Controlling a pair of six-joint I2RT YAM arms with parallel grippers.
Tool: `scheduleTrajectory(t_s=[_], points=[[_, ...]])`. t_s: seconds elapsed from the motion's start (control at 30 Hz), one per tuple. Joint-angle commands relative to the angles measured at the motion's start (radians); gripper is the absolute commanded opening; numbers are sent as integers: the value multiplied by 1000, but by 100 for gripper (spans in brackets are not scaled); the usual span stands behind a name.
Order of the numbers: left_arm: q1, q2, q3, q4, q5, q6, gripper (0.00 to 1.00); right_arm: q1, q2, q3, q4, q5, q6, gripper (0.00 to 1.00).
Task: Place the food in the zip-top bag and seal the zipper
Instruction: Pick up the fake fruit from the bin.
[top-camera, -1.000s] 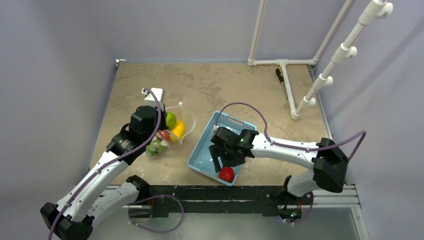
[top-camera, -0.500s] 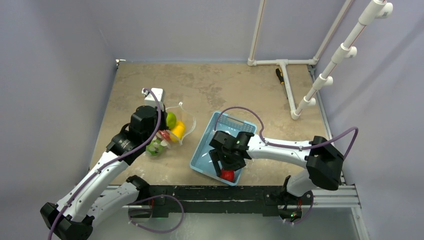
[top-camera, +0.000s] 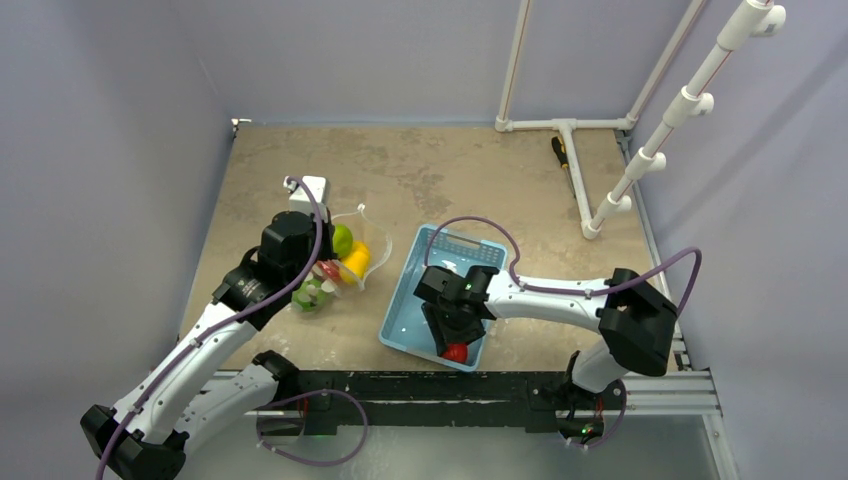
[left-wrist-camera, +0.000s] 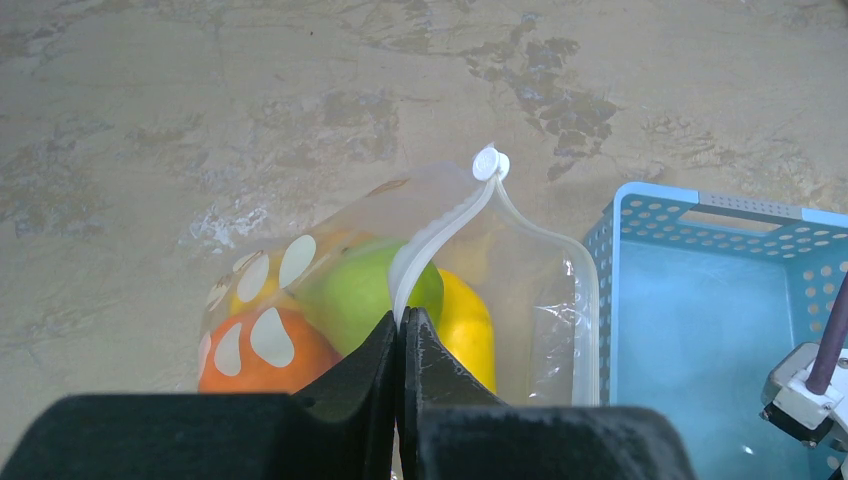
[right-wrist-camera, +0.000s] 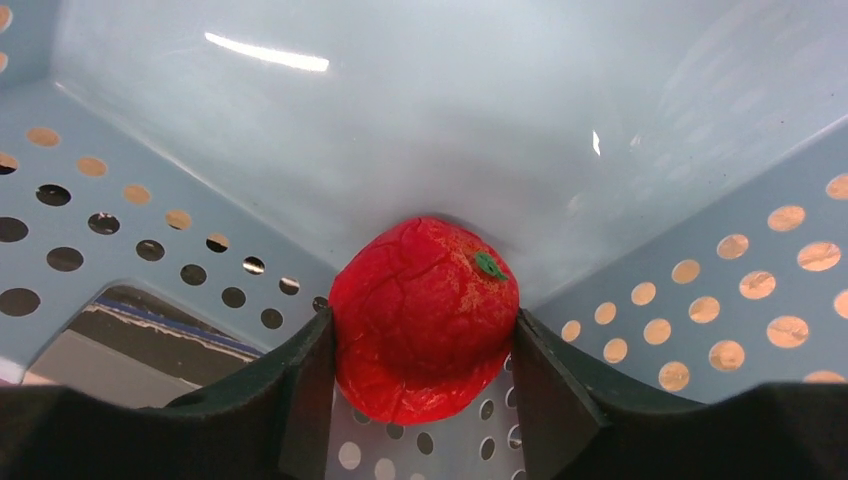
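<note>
The zip-top bag (top-camera: 352, 252) lies left of centre with its mouth held up; green (left-wrist-camera: 362, 290), yellow (left-wrist-camera: 467, 330) and orange (left-wrist-camera: 262, 350) food shows through it. My left gripper (left-wrist-camera: 402, 318) is shut on the whitish zipper (left-wrist-camera: 440, 230) strip at the mouth edge. A red fruit (right-wrist-camera: 420, 290) sits in the near corner of the light-blue basket (top-camera: 402, 310). My right gripper (right-wrist-camera: 422, 318) reaches down into that corner, and both pads press the fruit's sides. In the top view the red fruit (top-camera: 457, 352) peeks out under the right gripper (top-camera: 455, 342).
The perforated walls of the basket (right-wrist-camera: 120, 230) close in on both sides of the right fingers. The small white box (top-camera: 310, 190) behind the bag is my left wrist camera. A white pipe frame (top-camera: 565, 126) and a dark tool (top-camera: 562, 158) lie at the back right.
My right gripper has sunk lower into the basket's near corner and its jaws have narrowed onto the red fruit. The basket has turned a little. The left arm and bag are unmoved.
</note>
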Motion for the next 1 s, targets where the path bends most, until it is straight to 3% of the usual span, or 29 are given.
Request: scheduleTrajectory(t_s=[0.0,0.37,0.97], points=[[-4,-5,3,30,3,-3,0,9,-15,54,-12,20,7,38],[-4,0,4,27,-9,-4,0,9,-45,101,-16,113,49,28],[-4,17,3,24,-18,-3,0,0,-73,141,-16,340,169,26]])
